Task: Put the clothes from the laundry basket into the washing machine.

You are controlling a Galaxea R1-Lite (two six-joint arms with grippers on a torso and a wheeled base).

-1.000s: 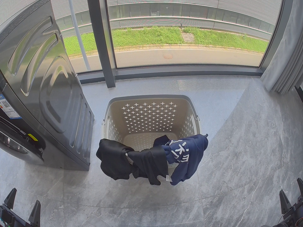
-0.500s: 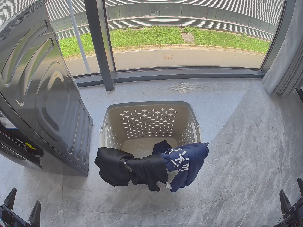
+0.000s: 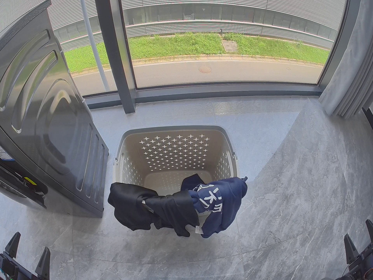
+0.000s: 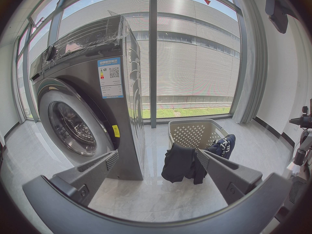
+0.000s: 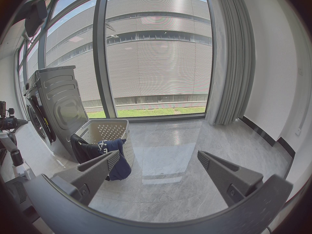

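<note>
Approach stage; nothing lifted yet. Draped over near rim of laundry basket [image 3: 175, 152], just right of washing machine [image 3: 50, 117]: black garment [image 3: 153, 210], navy garment [image 3: 221, 203]. Left gripper [image 3: 31, 242] and right gripper [image 3: 357, 230] spread wide, empty, near corners, well apart from garments. Next: reach forward, pinch one garment. Machine door [image 4: 70, 124] apparently ajar; would need opening wider.

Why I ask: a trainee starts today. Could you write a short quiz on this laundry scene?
1. True or false: the black garment lies flat on the bottom of the beige perforated plastic laundry basket.
2. The dark grey front-loading washing machine stands on the basket's: A) robot's left, B) robot's right, C) far side?
3. Fill in: the left gripper and right gripper are both ____.
Key: 1 false, it hangs over the near rim; 2 A; 3 open.
</note>
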